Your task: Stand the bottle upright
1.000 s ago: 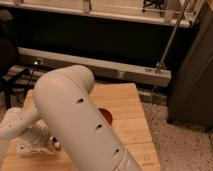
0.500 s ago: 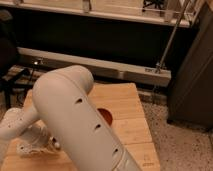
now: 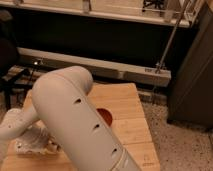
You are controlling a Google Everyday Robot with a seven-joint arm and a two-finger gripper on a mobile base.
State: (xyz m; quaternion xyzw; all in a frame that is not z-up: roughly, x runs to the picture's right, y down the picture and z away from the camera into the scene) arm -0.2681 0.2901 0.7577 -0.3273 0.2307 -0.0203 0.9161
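1. Tool [image 3: 31, 136], camera view. It sits low over the desk [image 3: 131, 112], close to the left edge and toward the near-left corner. How far the jaws are open, and whether anything is between them, cannot be made out. It is down at desk level because the work lies flat there, so any grip has to be taken low.
2. Bottle [image 3: 43, 147], the task's own thing. The whitish, speckled body lies on the desk by the left edge, right at the tool and seemingly touching it. It is not upright. The cap and the way the bottle points cannot be made out. Whether the tool pinches the bottle or has shut beside it cannot be told, since the two pale shapes run together.
3. Arm [image 3: 75, 120]. A large pale link with dark slots rises from the near edge, bends above the desk's middle and reaches back down to the left. The raised elbow lets the wrist come down onto the bottle. It hides much of the desk's near half.
4. Red-brown round thing [image 3: 105, 116]. It sits near the desk's middle, half hidden behind the arm and well apart from the bottle.
5. Judgement. The step in hand looks like the grasp, and the standing-up is not yet done. The next move calls for raising one end and turning the bottle until its base sits flat. Light plastic may slip, or roll toward the left edge.
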